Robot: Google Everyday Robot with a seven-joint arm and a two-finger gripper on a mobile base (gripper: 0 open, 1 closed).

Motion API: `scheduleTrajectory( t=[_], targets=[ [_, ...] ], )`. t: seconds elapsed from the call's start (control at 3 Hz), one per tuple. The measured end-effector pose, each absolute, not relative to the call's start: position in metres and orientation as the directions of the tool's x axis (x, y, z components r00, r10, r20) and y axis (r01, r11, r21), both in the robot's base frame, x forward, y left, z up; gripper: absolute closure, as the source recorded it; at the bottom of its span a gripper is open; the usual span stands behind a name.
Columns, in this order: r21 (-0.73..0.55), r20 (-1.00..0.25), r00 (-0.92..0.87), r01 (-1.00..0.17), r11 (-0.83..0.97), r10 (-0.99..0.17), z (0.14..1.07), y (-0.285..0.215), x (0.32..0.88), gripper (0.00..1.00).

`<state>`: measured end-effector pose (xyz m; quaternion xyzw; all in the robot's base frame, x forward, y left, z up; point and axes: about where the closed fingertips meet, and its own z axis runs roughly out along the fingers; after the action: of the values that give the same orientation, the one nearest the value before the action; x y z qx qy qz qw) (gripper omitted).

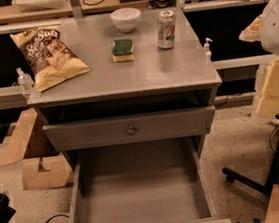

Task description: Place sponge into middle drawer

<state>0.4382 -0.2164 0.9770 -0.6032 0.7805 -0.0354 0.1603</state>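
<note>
The sponge [123,49], dark green on top of pale yellow foam, lies flat on the grey cabinet top [125,77], just in front of the white bowl [126,19]. The middle drawer [139,199] is pulled far out below, showing a deep grey box with a bare floor. Above it is a grey drawer front with a small round knob [130,130]. My gripper and a white rounded part of my arm [276,20] show at the right edge, well away from the sponge.
A chip bag [50,55] lies on the left of the top and a soda can [166,29] stands right of the sponge. Cardboard boxes [43,170] sit on the floor left of the cabinet. A black chair base [267,174] stands at right.
</note>
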Motion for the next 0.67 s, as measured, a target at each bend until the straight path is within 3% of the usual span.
scheduleTrajectory(
  t=[0.67],
  targets=[
    [-0.267, -0.251, -0.224, -0.919, 0.29, -0.942, 0.9706, -0.2075, 0.4477, 0.0]
  ],
)
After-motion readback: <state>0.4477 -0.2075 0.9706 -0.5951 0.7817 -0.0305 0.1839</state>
